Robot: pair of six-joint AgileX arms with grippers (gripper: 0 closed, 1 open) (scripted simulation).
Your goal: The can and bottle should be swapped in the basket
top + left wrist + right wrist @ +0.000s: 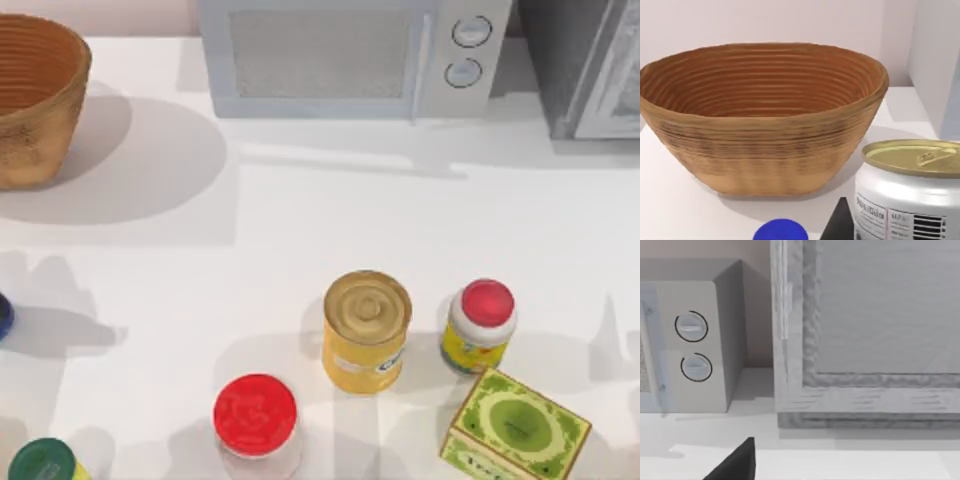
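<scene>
- The basket (pixel 35 95) sits at the table's far left corner, well apart from the other goods. From the left wrist view its ribbed inner wall (pixel 760 80) is in plain sight.
- The yellow can (pixel 366 332) stands upright near the middle of the front half, gold lid up.
- Just to its right is a red-capped bottle (pixel 479 325) with a yellow label (the bigger sort), and in front of that a green box (pixel 516 428).
- A red-lidded jar (pixel 256 416) stands front-left of the can, and a green lid (pixel 40 463) shows at the front left corner.
- A microwave (pixel 340 55) stands along the back.
- The left gripper (pixel 840 226) hangs near the basket, beside a white can (pixel 907 200) and a blue cap (pixel 780 232). I cannot tell whether it is apart or together.
- The right gripper (pixel 735 462) faces the microwave's dials (pixel 692 345) and a grey cabinet (pixel 865 330). Its state I cannot tell either.
</scene>
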